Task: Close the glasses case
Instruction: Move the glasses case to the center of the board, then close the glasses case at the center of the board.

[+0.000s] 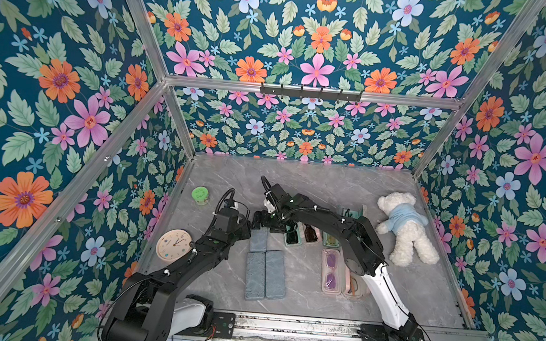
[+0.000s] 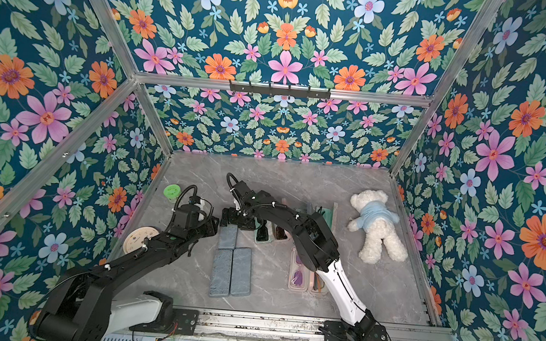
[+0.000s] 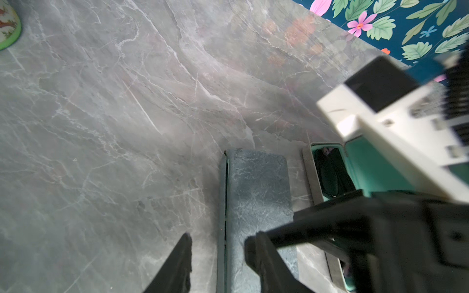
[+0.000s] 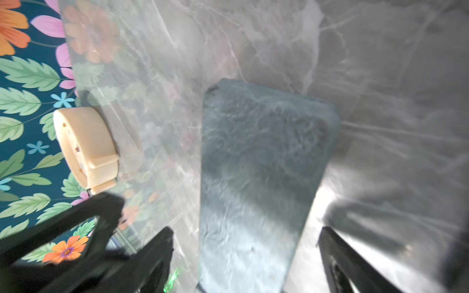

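Left wrist view is showing the left fingers (image 3: 181, 261) standing apart and gripping nothing, one hanging over the bare table (image 3: 101, 126) and its mate over the blue-grey glasses case (image 3: 256, 192), which is lying flat with its lid down. Right wrist view is showing the right fingers (image 4: 337, 261) spread wide, straddling the same case with a gap on each side. In a top view the case is sitting mid-table, just behind two more blue cases (image 1: 254, 274) and beside an open green case (image 1: 292, 237) that is holding dark glasses. A teddy bear (image 1: 405, 226) is lying near the right wall.
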You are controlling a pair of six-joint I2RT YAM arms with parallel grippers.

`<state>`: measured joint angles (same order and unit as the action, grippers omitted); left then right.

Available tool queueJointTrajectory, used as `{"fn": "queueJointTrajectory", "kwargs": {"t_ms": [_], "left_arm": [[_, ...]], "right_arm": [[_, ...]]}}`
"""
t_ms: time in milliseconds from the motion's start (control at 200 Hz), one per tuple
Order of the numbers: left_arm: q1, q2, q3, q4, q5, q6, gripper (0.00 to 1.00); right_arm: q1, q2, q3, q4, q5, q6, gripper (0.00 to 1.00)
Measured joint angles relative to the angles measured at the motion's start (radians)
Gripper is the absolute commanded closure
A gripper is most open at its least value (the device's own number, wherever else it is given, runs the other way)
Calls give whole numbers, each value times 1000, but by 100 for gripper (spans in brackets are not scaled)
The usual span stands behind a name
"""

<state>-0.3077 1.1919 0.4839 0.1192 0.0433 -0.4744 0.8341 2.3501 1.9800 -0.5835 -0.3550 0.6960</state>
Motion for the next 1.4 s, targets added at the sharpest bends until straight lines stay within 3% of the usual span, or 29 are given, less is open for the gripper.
{"fn": "queueJointTrajectory", "kwargs": {"t_ms": [345, 710, 990, 1270, 1400], "left_arm": [[1, -25, -29, 43, 17, -18, 44], [-28, 132, 108, 55, 123, -23, 45], [-172, 336, 325, 21, 171, 2, 60], [-217, 524, 423, 1, 193, 2, 70], [-227, 584, 433, 6, 201, 2, 72]], "right_arm": [[-43, -214, -176, 55, -23, -41, 0], [-179, -450, -364, 51, -56, -123, 8], [-253, -494, -482, 64, -113, -137, 21], [-291, -508, -536, 73, -153, -180, 42], [-288, -509, -558, 82, -169, -203, 45]]}}
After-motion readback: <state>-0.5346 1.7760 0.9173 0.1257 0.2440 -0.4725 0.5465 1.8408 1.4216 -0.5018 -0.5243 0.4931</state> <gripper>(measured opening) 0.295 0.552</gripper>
